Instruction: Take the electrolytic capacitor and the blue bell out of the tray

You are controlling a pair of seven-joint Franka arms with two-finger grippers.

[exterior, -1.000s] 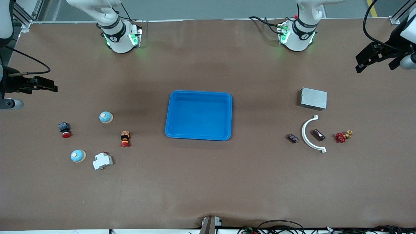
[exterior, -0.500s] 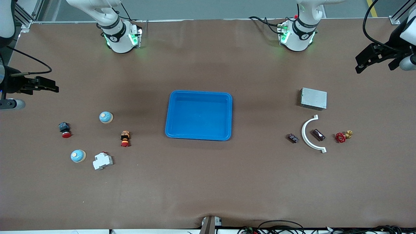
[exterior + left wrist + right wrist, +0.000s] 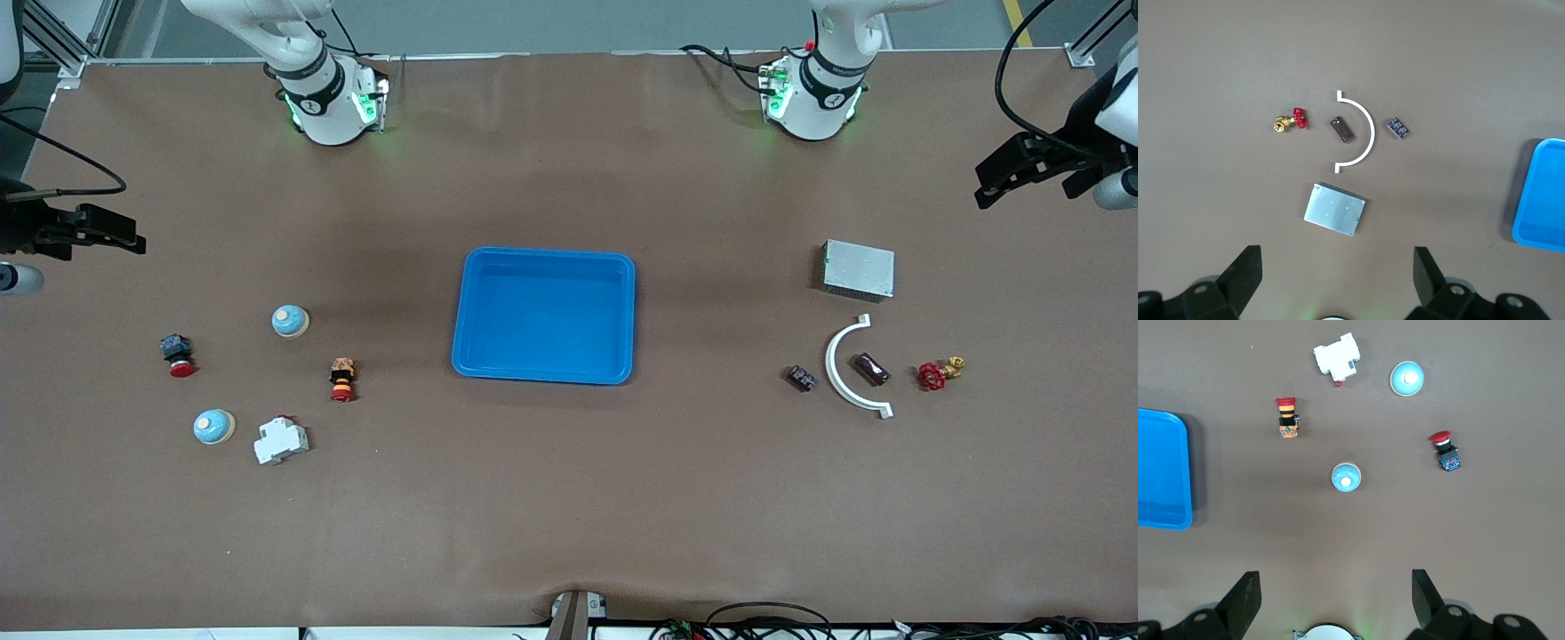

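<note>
Two light-blue bells lie at the right arm's end of the table, one (image 3: 290, 321) farther from the front camera than the other (image 3: 213, 427); both show in the right wrist view (image 3: 1346, 477) (image 3: 1407, 379). A dark brown capacitor (image 3: 871, 369) lies inside a white arc (image 3: 845, 373) at the left arm's end and shows in the left wrist view (image 3: 1341, 129). A blue tray (image 3: 471, 356) sits mid-table. My right gripper (image 3: 133, 241) (image 3: 1336, 593) and left gripper (image 3: 987, 188) (image 3: 1336, 273) hang open and empty, high over their ends of the table.
Near the bells lie a red push button (image 3: 178, 356), an orange-and-red button (image 3: 342, 380) and a white breaker (image 3: 281, 440). Near the capacitor lie a small dark block (image 3: 801, 379), a red valve (image 3: 938, 373) and a silver box (image 3: 858, 269).
My right gripper has drifted slightly toward the table's edge at its end. My left gripper has shifted very slightly. Nothing on the table has moved.
</note>
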